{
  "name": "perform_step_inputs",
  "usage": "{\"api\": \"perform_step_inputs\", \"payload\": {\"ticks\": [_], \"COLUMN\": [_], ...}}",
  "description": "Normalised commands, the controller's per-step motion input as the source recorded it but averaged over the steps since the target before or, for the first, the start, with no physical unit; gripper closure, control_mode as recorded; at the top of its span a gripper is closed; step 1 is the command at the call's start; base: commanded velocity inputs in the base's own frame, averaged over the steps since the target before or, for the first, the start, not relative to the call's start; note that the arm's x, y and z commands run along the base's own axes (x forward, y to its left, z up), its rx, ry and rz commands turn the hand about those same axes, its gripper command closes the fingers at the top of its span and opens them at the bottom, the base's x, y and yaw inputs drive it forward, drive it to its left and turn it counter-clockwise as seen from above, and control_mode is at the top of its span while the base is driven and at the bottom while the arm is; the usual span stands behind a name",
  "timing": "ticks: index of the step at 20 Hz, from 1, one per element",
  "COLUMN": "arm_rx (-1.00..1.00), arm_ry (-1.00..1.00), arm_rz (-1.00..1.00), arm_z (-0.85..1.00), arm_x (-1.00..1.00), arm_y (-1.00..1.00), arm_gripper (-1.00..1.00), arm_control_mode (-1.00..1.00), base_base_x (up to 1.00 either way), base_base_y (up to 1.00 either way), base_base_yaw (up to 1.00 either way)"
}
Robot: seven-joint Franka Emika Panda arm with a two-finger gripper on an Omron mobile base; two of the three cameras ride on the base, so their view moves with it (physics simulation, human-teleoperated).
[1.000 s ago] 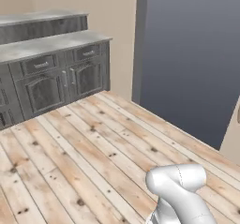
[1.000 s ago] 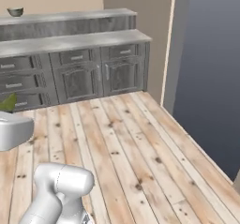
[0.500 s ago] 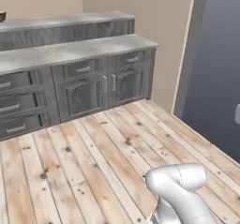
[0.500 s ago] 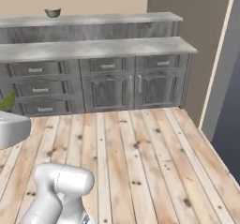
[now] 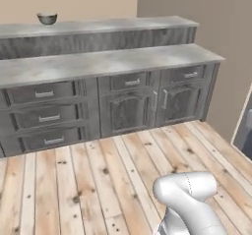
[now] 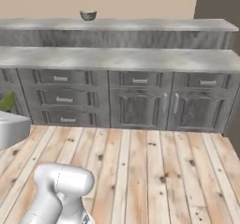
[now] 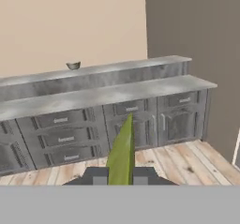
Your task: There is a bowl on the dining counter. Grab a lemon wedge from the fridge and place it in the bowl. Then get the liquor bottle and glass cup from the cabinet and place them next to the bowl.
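Gripper [image 7: 120, 175] clamps lemon wedge [image 7: 122, 152], upright between fingertips. Bowl [image 5: 47, 18], small, apparently empty, sits on dining counter [image 5: 113, 25].

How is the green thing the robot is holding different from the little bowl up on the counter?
The lemon wedge is yellow-green; the bowl is grey-beige. The lemon wedge is a thin pointed sliver standing on end, while the bowl is round and sits upright. The lemon wedge is pinched in the gripper, its jaws shut on it; the bowl rests free on the dining counter. Neither touches the floor.
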Motion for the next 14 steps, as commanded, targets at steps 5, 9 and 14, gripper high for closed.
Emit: {"api": "perform_step_inputs", "payload": {"ticks": [5,9,14], "arm_rx": [0.00,0.00,0.00], "arm_ry": [0.00,0.00,0.00], "arm_rz": [0.00,0.00,0.00], "arm_z": [0.00,0.00,0.00], "arm_x": [0.00,0.00,0.00], "arm_y": [0.00,0.00,0.00], "arm_gripper": [1.00,1.00,1.00], "arm_control_mode": [1.00,1.00,1.00], "base_base_x": [1.00,0.91,0.80], "base_base_y": [0.09,0.53,0.76], "base_base_yaw": [0.34,0.25,0.21]}}
